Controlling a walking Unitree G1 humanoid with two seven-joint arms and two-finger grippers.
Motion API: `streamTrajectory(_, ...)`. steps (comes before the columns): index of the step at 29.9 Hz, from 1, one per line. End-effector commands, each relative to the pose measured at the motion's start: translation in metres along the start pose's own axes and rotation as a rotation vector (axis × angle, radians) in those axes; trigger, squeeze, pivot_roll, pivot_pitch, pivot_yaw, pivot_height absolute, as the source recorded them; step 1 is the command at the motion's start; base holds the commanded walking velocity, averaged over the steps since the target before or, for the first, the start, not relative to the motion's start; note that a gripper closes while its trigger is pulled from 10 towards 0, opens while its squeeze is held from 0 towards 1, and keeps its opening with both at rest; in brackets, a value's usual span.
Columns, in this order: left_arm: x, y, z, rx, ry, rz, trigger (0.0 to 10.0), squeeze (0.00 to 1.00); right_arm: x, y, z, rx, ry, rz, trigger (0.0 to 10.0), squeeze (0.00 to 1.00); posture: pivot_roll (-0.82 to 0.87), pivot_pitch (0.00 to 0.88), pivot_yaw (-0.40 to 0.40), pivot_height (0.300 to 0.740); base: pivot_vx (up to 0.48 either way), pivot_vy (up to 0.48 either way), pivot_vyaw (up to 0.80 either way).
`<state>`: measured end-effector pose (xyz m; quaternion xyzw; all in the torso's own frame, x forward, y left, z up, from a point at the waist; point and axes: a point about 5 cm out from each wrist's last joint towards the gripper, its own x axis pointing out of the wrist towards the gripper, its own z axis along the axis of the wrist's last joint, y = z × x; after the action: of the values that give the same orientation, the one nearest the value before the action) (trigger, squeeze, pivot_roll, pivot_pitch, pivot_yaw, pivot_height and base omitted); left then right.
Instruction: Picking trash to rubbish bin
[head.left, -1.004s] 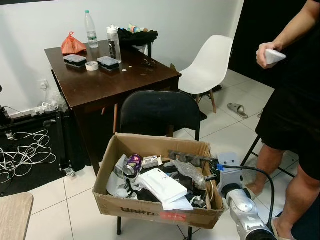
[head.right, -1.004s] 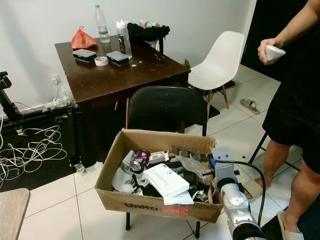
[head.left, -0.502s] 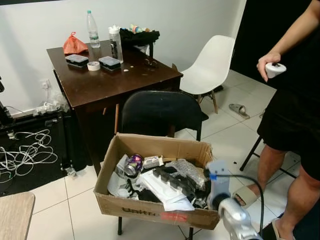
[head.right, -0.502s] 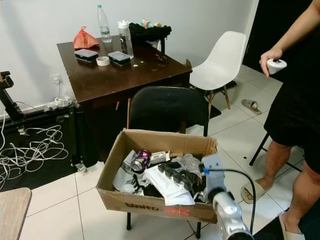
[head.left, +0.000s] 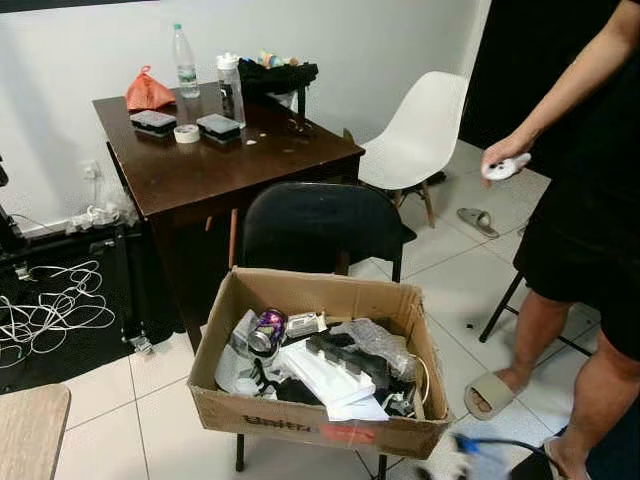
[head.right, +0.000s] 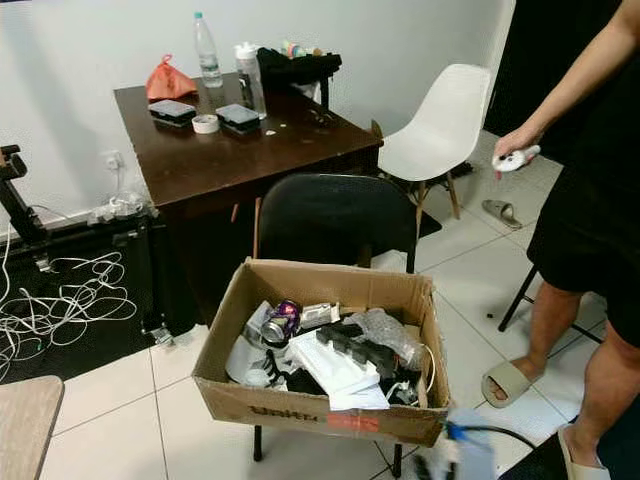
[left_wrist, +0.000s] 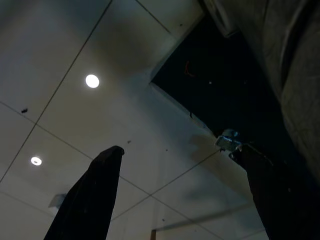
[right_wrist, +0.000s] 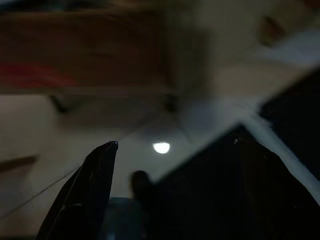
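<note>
Lying in the cardboard box (head.left: 300, 420), trash (head.left: 330, 365) sits apart from released right jaws

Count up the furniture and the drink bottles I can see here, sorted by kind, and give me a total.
Tables: 2, the dark wooden table and the light wooden one at the lower left.
Chairs: 2, the black chair under the cardboard box and the white chair.
Bottles: 2, the clear water bottle and the white-capped bottle, both standing on the table.
Total: 6.
</note>
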<state>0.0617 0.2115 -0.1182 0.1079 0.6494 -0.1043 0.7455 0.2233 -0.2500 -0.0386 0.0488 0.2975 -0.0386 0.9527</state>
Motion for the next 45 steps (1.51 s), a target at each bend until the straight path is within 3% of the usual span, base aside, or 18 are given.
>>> streamTrajectory(1,0.0,-0.001,0.008,0.005,-0.026,-0.002,10.0,0.0,-0.009,-0.009,-0.022,0.047,0.085,-0.088,10.0,0.0,-0.13,0.118,0.041,0.74,0.0,0.0,0.0)
streamTrajectory(3,0.0,-0.001,0.008,0.005,-0.025,-0.002,10.0,0.0,-0.016,-0.018,-0.035,0.075,0.135,-0.148,10.0,0.0,-0.13,0.118,0.041,0.74,0.0,0.0,0.0)
streamTrajectory(5,0.0,0.0,0.008,0.003,-0.025,0.001,10.0,0.0,-0.037,-0.028,-0.071,0.081,0.288,-0.228,10.0,0.0,-0.13,0.112,0.04,0.74,0.0,0.0,0.0)
streamTrajectory(6,0.0,0.0,0.008,0.003,-0.025,0.001,10.0,0.0,-0.037,-0.028,-0.071,0.081,0.288,-0.228,10.0,0.0,-0.13,0.112,0.04,0.74,0.0,0.0,0.0)
streamTrajectory(11,-0.001,0.005,0.009,0.006,-0.022,0.018,10.0,0.0,-0.071,-0.014,-0.129,-0.007,0.56,-0.183,10.0,0.0,-0.12,0.098,0.041,0.74,0.0,0.0,0.0)
streamTrajectory(14,-0.001,0.007,0.009,0.009,-0.021,0.02,10.0,0.0,-0.075,-0.007,-0.137,-0.042,0.608,-0.153,10.0,0.0,-0.12,0.093,0.041,0.74,0.0,0.0,0.0)
streamTrajectory(26,0.0,0.004,0.009,0.007,-0.019,0.022,10.0,0.0,-0.053,0.012,-0.119,-0.205,0.587,-0.033,10.0,0.0,-0.1,0.079,0.033,0.74,-0.122,0.0,0.0)
streamTrajectory(45,0.0,0.005,0.007,0.017,-0.013,0.024,10.0,0.0,-0.057,0.014,-0.126,-0.223,0.625,-0.024,10.0,0.0,-0.11,0.079,0.045,0.74,-0.317,0.0,0.0)
